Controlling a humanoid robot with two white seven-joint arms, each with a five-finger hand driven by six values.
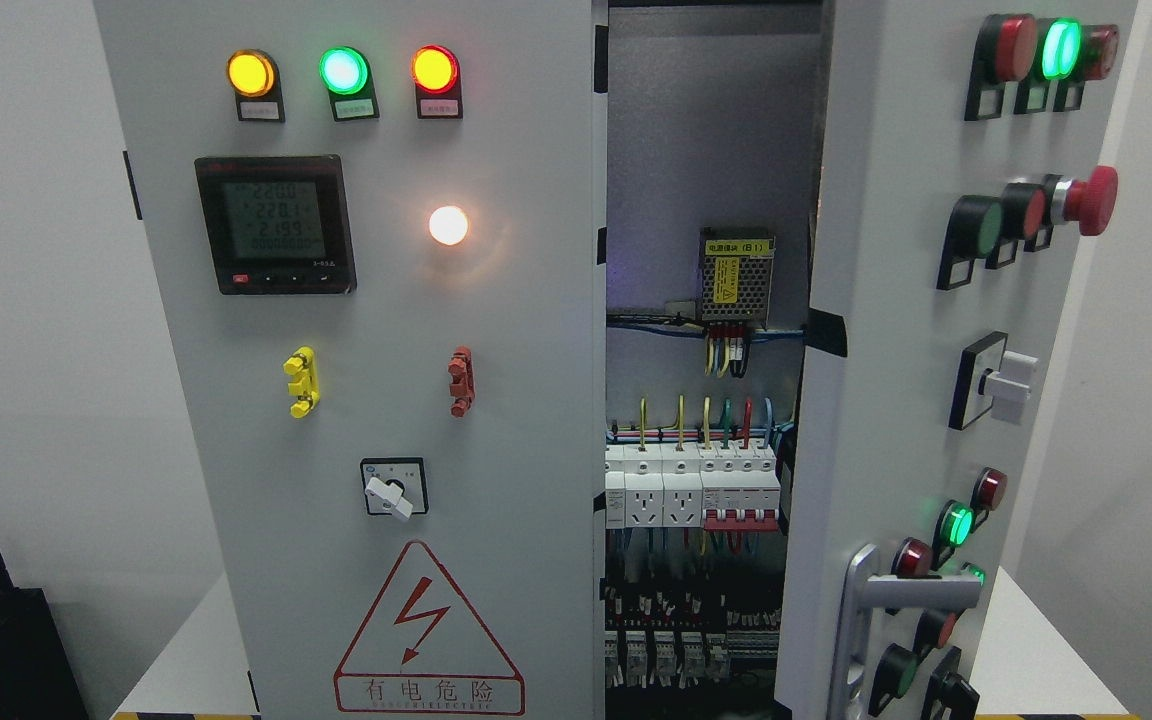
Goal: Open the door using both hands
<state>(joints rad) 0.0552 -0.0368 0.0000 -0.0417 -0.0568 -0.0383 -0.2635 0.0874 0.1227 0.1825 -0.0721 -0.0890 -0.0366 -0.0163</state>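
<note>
Right door (896, 400) at frame right, swung ajar, silver handle (861, 610) low, pilot lights and buttons on face. Breakers (691, 490) visible in center gap. Left door (376, 350) closed. Neither robot hand in shot, so no idea on fingers.

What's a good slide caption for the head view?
Electrical cabinet with its right door swung open, exposing breakers and wiring; left door shut; no robot hands visible.

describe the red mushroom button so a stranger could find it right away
Start at the open right door of the grey cabinet. In its second row of buttons, the red mushroom button is the rightmost. It alone has a wide cap on a metal stem.
</note>
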